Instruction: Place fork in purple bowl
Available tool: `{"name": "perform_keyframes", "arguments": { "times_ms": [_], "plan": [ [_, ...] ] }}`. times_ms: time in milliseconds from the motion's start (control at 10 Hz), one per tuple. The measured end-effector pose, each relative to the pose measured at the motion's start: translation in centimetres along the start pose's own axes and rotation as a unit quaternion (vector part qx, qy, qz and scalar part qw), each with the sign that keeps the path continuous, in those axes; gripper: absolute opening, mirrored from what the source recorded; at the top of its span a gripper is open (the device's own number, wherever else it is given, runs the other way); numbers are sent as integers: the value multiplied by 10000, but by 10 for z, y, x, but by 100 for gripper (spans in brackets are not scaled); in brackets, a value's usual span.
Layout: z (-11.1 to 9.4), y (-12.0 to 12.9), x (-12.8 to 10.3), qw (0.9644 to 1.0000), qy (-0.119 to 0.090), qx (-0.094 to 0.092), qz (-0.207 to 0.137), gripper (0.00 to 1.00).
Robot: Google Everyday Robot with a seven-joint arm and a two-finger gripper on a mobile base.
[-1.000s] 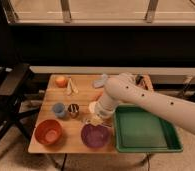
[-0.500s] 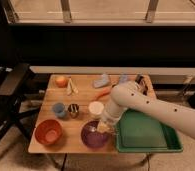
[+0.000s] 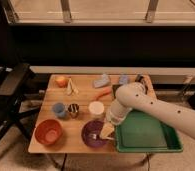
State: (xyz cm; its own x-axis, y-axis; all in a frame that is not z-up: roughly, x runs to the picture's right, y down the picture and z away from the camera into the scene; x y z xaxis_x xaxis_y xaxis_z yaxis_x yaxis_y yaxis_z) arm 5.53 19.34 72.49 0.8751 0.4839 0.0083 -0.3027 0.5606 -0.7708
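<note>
The purple bowl (image 3: 91, 136) sits at the table's front edge, right of the orange-red bowl (image 3: 48, 132). My gripper (image 3: 106, 131) hangs at the end of the white arm, over the purple bowl's right rim. A thin sliver with a pale glint, the fork (image 3: 95, 135), shows inside the bowl just left of the gripper tip. I cannot tell whether the gripper touches it.
A green tray (image 3: 156, 142) lies right of the purple bowl under my arm. A white cup (image 3: 96, 107), dark cup (image 3: 73, 109) and blue cup (image 3: 58, 109) stand mid-table. A carrot (image 3: 103, 92), orange (image 3: 61, 81), yellow wedge (image 3: 72, 88) and black-handled tool (image 3: 140, 78) lie at the back.
My arm has swung forward and down, from above the middle of the table to the purple bowl's right rim. The thin fork now shows inside the bowl.
</note>
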Motion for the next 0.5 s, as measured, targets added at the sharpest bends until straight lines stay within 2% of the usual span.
{"name": "perform_keyframes", "arguments": {
  "times_ms": [200,300,500],
  "plan": [
    [-9,-5,-4,9997,-105,191,80,80],
    [-24,-8,-7,9983,-260,446,268,80],
    [-61,-16,-12,9908,-650,944,722,80]
  ]
}}
